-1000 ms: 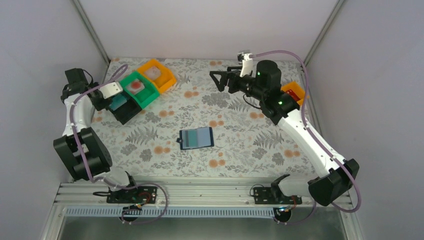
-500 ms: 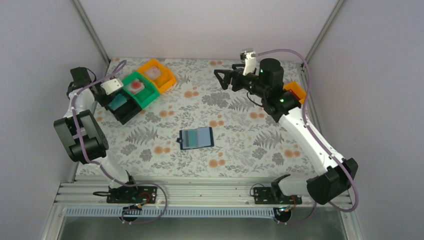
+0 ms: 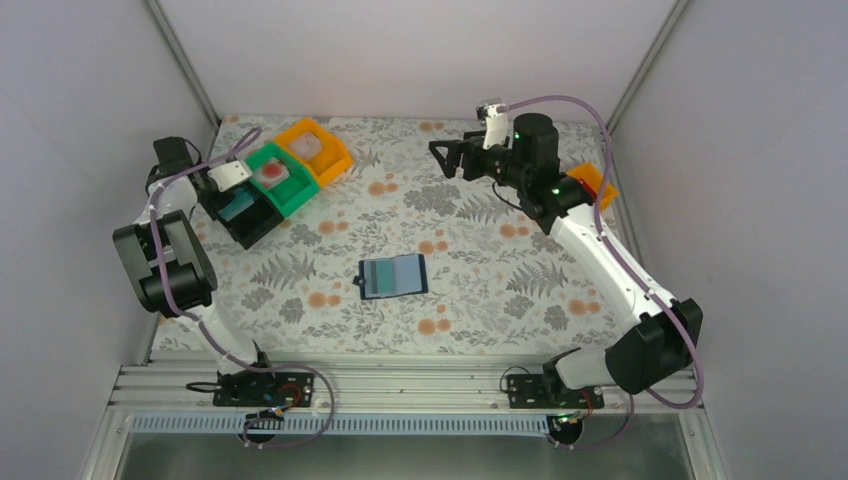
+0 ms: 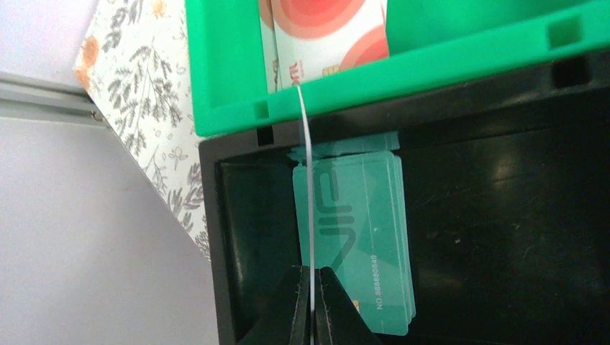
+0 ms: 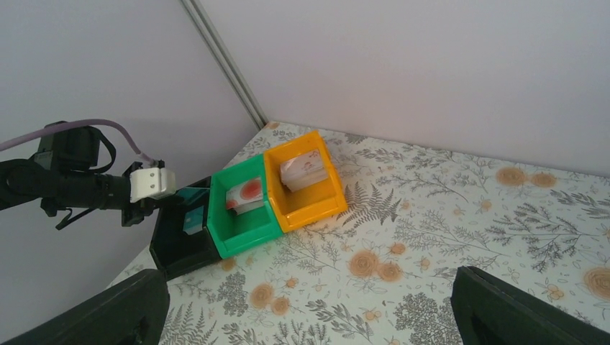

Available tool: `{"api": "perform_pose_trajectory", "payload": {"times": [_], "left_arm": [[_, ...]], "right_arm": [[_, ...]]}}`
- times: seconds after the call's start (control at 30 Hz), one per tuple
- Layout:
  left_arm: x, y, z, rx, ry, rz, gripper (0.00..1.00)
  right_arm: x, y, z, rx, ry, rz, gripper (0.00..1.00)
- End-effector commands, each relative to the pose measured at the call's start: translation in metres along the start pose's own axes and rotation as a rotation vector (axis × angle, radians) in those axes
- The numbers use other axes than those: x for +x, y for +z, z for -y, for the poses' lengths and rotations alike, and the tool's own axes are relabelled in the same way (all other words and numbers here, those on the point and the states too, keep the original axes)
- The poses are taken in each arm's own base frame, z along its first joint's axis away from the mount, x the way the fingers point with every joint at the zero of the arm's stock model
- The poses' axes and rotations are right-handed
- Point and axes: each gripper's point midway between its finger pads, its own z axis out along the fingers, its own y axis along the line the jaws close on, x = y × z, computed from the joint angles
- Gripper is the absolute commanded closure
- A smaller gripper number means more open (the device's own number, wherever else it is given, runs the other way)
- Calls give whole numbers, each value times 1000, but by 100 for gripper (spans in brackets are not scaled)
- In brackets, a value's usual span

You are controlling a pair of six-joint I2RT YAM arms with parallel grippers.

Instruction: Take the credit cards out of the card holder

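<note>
On the floral surface point(image 3: 500, 290), the holder point(image 3: 393, 276) lies open at centre, well apart from both my end effectors. My left end effector point(image 4: 311, 277) is clenched on a thin card point(image 4: 310, 215), held edge-on above teal cards point(image 4: 360, 237) in the black bin point(image 4: 503, 215). Farther off, my right end effector point(image 3: 437, 157) hangs spread wide, grasping nothing.

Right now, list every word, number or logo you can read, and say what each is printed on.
"VIP": large dark letters on the teal card lying in the black bin.
"NO 8888...": small print on the same card; the later digits are too blurred to trust.
Red letters on the pale card in the green bin: cut off, unreadable.
The edge-on card in the left pincer: no face shows.
</note>
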Motion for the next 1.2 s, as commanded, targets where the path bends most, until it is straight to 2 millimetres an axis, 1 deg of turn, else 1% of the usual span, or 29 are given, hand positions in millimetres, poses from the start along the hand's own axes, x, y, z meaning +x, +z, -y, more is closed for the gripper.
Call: {"api": "perform_pose_trajectory", "payload": {"times": [0.0, 0.07, 0.13, 0.27, 0.43, 0.7, 0.9, 1.0, 1.1, 1.17], "left_arm": [[15, 17, 10, 17, 8, -54, 98], [15, 16, 10, 24, 6, -59, 98], [14, 10, 9, 17, 12, -58, 98], [18, -3, -2, -12, 2, -97, 98], [27, -4, -2, -34, -26, -152, 98], [31, 3, -3, -49, -92, -241, 97], [41, 9, -17, -79, -137, -318, 98], [40, 15, -12, -64, -122, -328, 98], [36, 24, -2, -41, -88, -331, 98], [33, 28, -1, -41, -79, -326, 98]], "right_arm": [[-17, -5, -6, -29, -19, 36, 1], [-17, -5, -7, -36, -16, 33, 1], [-17, -5, -7, -37, -14, 32, 1], [-18, -7, -7, -37, -15, 34, 1], [-18, -7, -9, -48, -18, 29, 1], [-16, -5, -9, -54, -19, 22, 1], [-17, -5, -10, -61, -20, 19, 1], [-16, -5, -9, -53, -20, 16, 1], [-14, -6, -8, -49, -20, 9, 1], [-14, -6, -6, -40, -19, 9, 1]]}}
